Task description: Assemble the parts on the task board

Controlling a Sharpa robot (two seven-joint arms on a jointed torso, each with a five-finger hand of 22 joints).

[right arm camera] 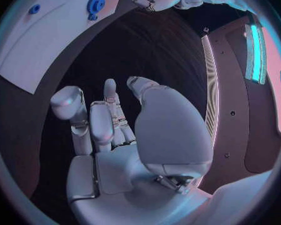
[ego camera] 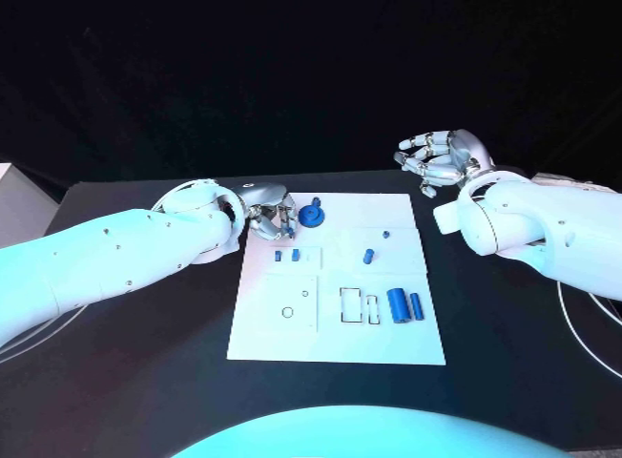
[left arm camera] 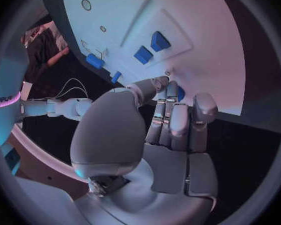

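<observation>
Fingers (left arm camera: 172,116) of the left hand (ego camera: 270,216) are pinching a small blue piece beside the blue gear (ego camera: 313,217) at the far-left corner of the task board (ego camera: 394,345), its peg seats lying nearer the robot, while the right hand (ego camera: 442,159) is hanging empty, fingers loosely curled, well apart over the dark surface (ego camera: 531,324).

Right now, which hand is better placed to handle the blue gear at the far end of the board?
The left hand. Its fingers are already at the gear on the board, close beside it. The right hand hangs off the board's far right corner, empty, fingers loosely curled.
</observation>
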